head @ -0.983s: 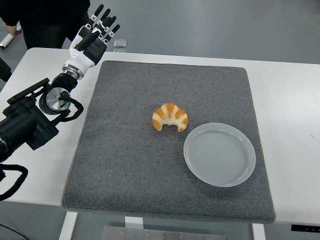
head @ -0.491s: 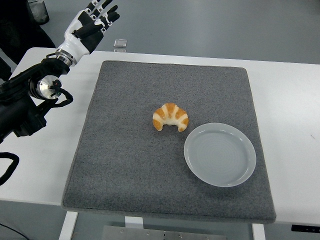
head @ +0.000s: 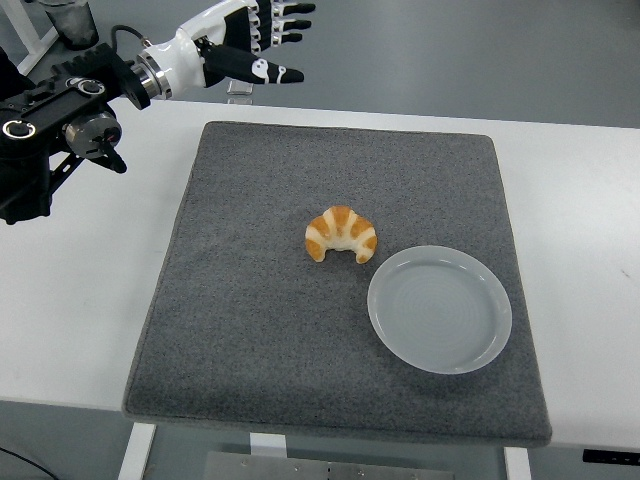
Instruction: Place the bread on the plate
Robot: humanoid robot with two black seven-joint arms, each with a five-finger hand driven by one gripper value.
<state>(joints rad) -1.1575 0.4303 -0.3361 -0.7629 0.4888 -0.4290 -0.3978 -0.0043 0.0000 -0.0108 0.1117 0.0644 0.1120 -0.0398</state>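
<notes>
A golden croissant [head: 341, 234] lies near the middle of the grey mat [head: 250, 320]. An empty grey plate [head: 439, 308] sits on the mat just to its lower right, close beside it. My left hand [head: 262, 45] is raised high at the top left, beyond the mat's far edge, its fingers spread and pointing right, holding nothing. It is far from the croissant. The right arm is out of view.
The mat lies on a white table [head: 80, 290]. A small clear object [head: 238, 89] sits at the table's far edge under my left hand. The black left arm [head: 50, 120] hangs over the table's far left corner.
My left arm has lifted and swung to the right. The hand has turned from pointing up to pointing right above the table's far edge. The croissant and plate have not moved.
</notes>
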